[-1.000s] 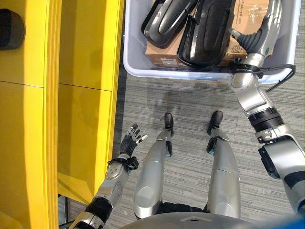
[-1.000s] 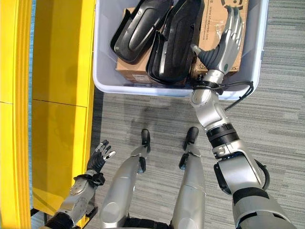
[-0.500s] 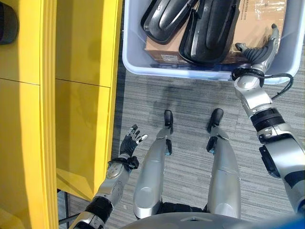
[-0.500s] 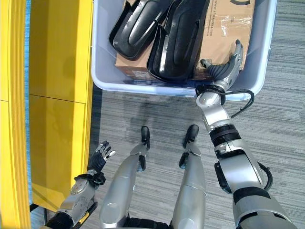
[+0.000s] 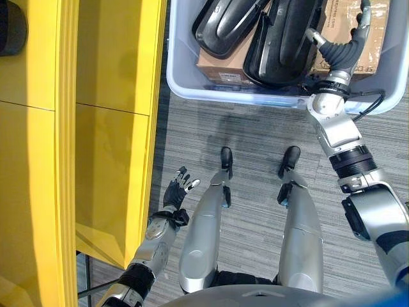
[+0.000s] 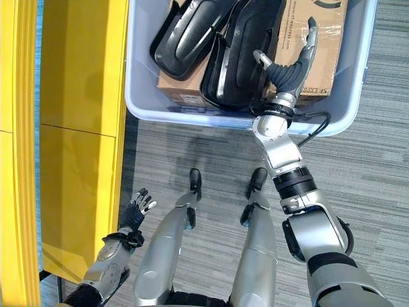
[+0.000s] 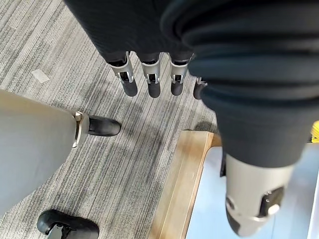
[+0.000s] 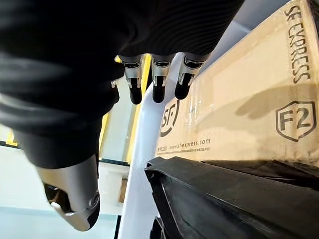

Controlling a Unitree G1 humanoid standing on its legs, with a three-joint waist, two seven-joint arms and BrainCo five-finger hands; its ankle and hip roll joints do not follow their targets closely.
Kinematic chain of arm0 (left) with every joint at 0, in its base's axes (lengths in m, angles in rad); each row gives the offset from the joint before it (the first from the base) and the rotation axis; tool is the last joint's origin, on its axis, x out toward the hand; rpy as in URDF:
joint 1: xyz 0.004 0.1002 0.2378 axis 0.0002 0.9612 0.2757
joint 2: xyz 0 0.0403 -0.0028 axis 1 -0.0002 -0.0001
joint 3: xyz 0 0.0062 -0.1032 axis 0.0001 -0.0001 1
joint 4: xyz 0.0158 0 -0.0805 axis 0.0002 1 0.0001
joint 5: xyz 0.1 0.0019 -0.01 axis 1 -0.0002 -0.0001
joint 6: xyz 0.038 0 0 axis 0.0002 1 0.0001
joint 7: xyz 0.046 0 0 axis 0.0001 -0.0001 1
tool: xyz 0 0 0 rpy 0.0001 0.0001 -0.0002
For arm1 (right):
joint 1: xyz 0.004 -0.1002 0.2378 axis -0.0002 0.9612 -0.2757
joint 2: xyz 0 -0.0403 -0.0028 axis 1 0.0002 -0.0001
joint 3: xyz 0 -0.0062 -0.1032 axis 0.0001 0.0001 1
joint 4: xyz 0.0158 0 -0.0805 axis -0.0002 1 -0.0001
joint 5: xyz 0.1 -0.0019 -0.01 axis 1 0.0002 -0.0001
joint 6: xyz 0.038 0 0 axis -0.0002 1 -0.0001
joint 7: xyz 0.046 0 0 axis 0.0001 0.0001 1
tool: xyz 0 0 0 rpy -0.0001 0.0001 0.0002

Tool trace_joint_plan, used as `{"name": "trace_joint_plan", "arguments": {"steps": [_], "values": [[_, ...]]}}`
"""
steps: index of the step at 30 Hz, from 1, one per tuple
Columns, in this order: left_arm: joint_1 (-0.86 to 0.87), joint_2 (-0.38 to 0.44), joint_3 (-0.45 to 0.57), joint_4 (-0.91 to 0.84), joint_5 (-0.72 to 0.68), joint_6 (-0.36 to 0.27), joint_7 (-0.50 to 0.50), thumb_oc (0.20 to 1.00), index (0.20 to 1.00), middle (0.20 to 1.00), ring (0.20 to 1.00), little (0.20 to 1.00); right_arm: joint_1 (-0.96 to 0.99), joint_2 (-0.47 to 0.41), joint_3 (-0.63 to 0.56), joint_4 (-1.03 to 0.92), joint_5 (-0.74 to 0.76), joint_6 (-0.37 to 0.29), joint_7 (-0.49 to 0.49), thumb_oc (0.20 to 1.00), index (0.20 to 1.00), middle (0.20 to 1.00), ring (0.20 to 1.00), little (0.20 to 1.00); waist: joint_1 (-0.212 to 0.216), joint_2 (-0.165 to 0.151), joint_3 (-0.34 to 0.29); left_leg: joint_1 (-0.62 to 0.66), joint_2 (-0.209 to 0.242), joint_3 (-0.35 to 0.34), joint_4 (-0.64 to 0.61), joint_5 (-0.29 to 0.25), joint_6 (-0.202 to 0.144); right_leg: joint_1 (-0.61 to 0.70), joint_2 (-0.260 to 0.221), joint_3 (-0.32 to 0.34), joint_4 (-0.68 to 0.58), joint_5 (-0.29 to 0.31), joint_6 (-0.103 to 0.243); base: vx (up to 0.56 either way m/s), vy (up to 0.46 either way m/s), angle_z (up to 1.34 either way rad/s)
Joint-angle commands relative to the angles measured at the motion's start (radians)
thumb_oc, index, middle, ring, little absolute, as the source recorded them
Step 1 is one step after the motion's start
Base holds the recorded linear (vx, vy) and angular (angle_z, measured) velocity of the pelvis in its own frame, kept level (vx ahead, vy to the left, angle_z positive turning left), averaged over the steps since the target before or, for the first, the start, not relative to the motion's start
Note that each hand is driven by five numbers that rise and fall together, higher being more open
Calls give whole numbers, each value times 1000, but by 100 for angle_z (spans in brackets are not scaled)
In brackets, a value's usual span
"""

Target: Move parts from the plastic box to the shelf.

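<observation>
Right hand [image 6: 291,70] hovers with fingers straight and spread, holding nothing, inside the pale grey plastic box [image 6: 137,77]. Just beside its thumb lies the nearer long black moulded part [image 6: 239,54], its long axis running along the hand. Left hand [image 5: 176,192] hangs relaxed, well apart, beside the yellow shelf [image 5: 108,96].

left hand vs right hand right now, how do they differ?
The right hand is stretched forward inside the plastic box, above the cardboard box and beside a black part; the left hand hangs low over the carpet next to the yellow shelf. The right hand is at the parts; the left hand is far from them. Both are open and hold nothing.
</observation>
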Motion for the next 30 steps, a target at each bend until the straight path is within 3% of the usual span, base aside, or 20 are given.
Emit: {"name": "trace_joint_plan", "arguments": {"steps": [1, 5, 9, 17, 24, 28, 30], "values": [[52, 28, 14, -65, 3, -24, 25, 1000, 1000, 1000, 1000, 1000, 20, -20, -11, -56, -16, 11, -13, 1000, 1000, 1000, 1000, 1000, 3, -6, -12, -39, 18, 2, 107, -110, 13, 78, 0, 10, 4, -114, 41, 0, 0, 0], [41, 24, 9, -53, 6, -28, 31, 1000, 1000, 1000, 1000, 1000, 19, -13, -3, 19, 63, 68, -18, 1000, 1000, 1000, 1000, 1000, 4, -11, -12, -41, 20, 4, 112, -110, 12, 81, 0, 9, -2, -110, 41, 1, 9, 0], [32, 26, 10, -50, -6, -24, 37, 1000, 1000, 1000, 1000, 1000, 12, -15, -4, 96, 118, 70, -19, 1000, 1000, 1000, 1000, 1000, 7, -16, -12, -44, 21, 4, 113, -112, 13, 82, 0, 5, -7, -107, 43, 6, 47, 0], [20, 34, 16, -41, -28, -14, 49, 1000, 1000, 1000, 1000, 1000, -20, -31, 8, 142, 102, -3, 8, 1000, 1000, 1000, 1000, 1000, 18, -32, -12, -65, 18, 3, 124, -117, 20, 79, -1, -5, -13, -99, 49, 6, 65, 1], [30, 43, 24, -69, -30, -8, 84, 1000, 1000, 1000, 1000, 1000, -30, -19, 14, 60, 90, -32, -16, 1000, 1000, 1000, 1000, 1000, 32, -44, -12, -76, 9, 1, 129, -122, 31, 82, -1, -16, -22, -89, 57, -4, 40, 6], [37, 38, 27, -73, -28, -12, 75, 1000, 1000, 1000, 1000, 1000, -24, -4, 6, -21, 31, -90, -56, 1000, 1000, 1000, 1000, 1000, 35, -50, -12, -73, 6, 2, 122, -119, 33, 92, -1, -19, -34, -82, 62, -11, 61, 2], [39, 32, 24, -71, -25, -18, 75, 1000, 1000, 1000, 1000, 1000, -11, 6, 2, -85, -13, -74, -69, 1000, 1000, 1000, 1000, 1000, 33, -56, -12, -66, 8, 6, 106, -110, 33, 100, 1, -20, -43, -76, 66, -19, 81, 2]]}}
